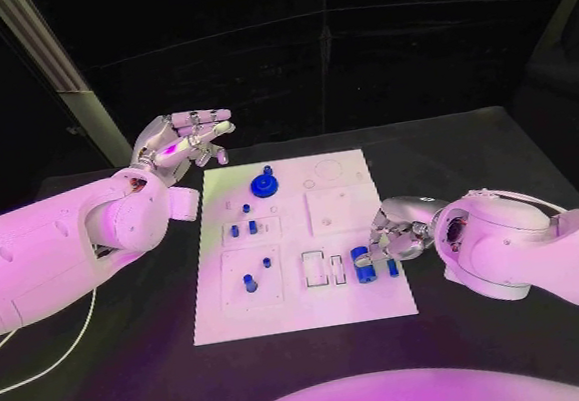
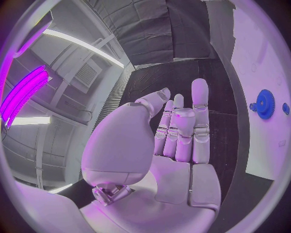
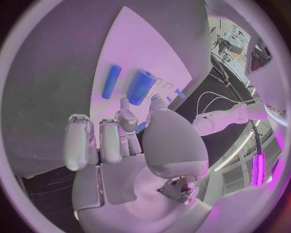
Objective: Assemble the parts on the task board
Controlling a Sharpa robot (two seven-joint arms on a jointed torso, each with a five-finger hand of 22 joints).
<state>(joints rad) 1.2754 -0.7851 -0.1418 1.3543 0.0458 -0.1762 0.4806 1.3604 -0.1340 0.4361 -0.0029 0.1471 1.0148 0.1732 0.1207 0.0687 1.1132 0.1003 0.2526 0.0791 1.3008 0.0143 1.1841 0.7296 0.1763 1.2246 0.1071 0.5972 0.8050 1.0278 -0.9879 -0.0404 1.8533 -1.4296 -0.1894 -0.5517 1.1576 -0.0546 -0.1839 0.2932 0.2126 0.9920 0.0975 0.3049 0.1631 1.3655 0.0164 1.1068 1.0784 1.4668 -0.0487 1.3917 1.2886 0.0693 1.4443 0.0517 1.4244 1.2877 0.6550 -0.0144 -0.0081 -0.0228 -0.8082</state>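
The task board [image 1: 332,245] is white with dark outlines. The parts on it are blue: a gear [image 1: 266,184], small pegs [image 1: 243,230] and two cylinders [image 1: 364,263]. The table [image 1: 472,150] is black. Both arms are white, each hand silver and white.

My left robot hand [image 2: 176,145] looked like smooth, matt plastic with metal joints. The task board [image 1: 362,301] was a matt white plate, the blue gear [image 1: 266,184] and cylinders [image 1: 371,265] smooth plastic, the bench [image 1: 487,153] matt black.
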